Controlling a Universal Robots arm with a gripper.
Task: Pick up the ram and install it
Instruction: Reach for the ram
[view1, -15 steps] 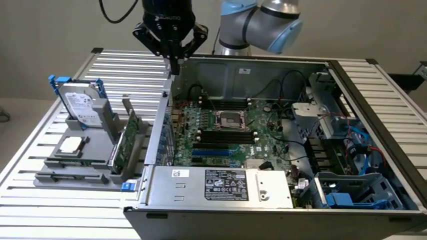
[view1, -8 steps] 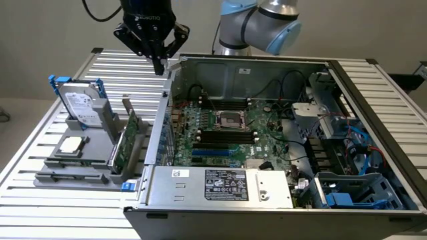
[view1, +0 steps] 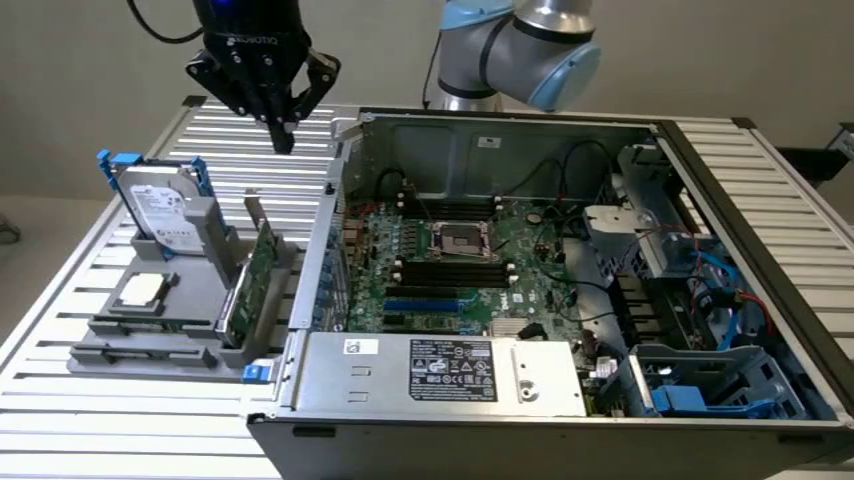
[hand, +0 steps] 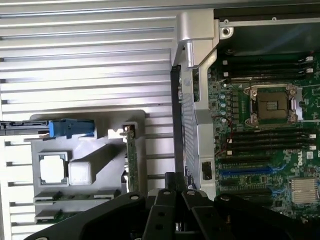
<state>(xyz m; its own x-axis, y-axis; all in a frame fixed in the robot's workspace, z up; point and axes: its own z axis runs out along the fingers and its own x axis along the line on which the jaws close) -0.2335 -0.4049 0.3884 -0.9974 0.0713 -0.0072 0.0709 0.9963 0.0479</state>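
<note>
My gripper (view1: 283, 143) hangs shut and holds nothing, high over the slatted table behind the grey holder (view1: 94, 325) and just off the computer case's corner. In the wrist view its fingertips (hand: 175, 178) meet over the gap between holder and case. The ram (hand: 75, 196) is a thin green stick lying on edge in a slot at the holder's near end (view1: 154, 324), well apart from the gripper. Long black memory slots (view1: 454, 272) flank the CPU socket (view1: 461, 238) on the motherboard (hand: 270, 137).
On the holder stand a hard drive with a blue bracket (view1: 160, 205), a CPU chip (view1: 140, 290) and an upright green expansion card (view1: 254, 285). The open case (view1: 400, 375) has a power supply at its front and cables and drive cages on the exterior view's right.
</note>
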